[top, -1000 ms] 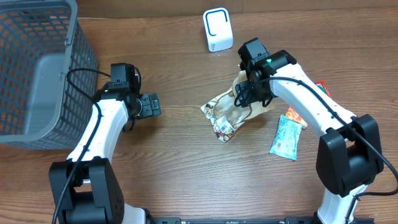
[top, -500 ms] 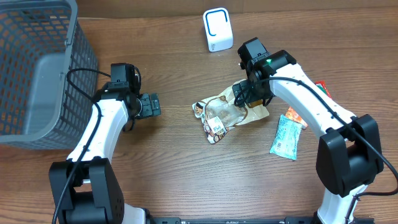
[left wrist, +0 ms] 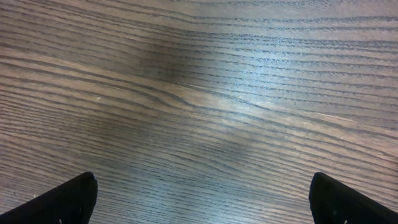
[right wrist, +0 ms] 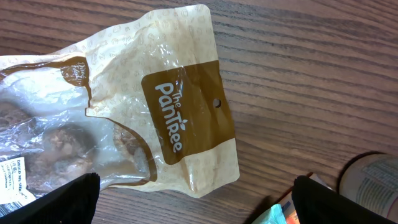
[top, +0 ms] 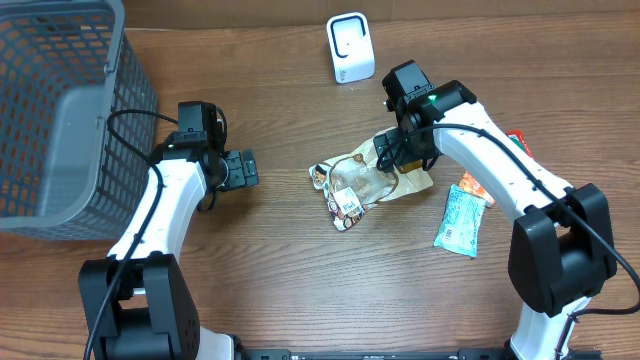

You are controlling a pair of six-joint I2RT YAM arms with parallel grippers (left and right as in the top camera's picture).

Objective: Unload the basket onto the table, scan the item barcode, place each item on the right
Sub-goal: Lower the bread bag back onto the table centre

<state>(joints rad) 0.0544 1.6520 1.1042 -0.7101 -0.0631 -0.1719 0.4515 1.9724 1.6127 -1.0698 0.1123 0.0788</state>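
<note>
Right gripper (right wrist: pixel 193 199) fingers spread wide, empty — brown-and-clear plastic snack pouch (top: pixel 365 183) lies flat on wooden table (top: pixel 280 270), label up, near white barcode scanner (top: pixel 350 47). Left gripper (left wrist: pixel 202 196) spread wide too, idle.

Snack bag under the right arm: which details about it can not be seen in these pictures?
- Snack bag barcode: overhead, white label too small to read.
- Bag's right end: overhead, hidden by the right gripper.
- Bag's left part: right wrist view, cut off by the frame edge; label text blurred.

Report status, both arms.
Left gripper open over bare table. Right gripper open above snack bag, bag flat on wood. Scanner unobstructed.
</note>
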